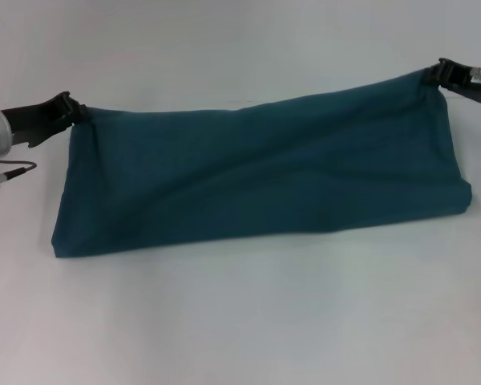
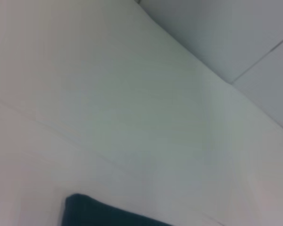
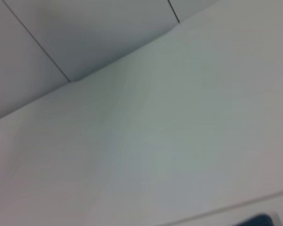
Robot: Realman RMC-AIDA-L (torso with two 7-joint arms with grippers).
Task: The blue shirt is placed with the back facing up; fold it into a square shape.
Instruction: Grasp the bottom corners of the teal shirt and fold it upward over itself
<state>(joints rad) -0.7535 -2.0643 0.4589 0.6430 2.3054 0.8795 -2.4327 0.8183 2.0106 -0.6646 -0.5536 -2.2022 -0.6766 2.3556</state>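
Nearest, bare table point(image 1: 240, 321) fronts the shirt point(image 1: 256, 172), already folded into a long band. Left gripper point(image 1: 74, 112) pinches its far left corner, right gripper point(image 1: 434, 76) its far right corner. Probably midway: folding crosswise into a square remains.

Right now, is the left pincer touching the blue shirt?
Touching. The head view shows the left pincer closed on the blue shirt at its far left corner.
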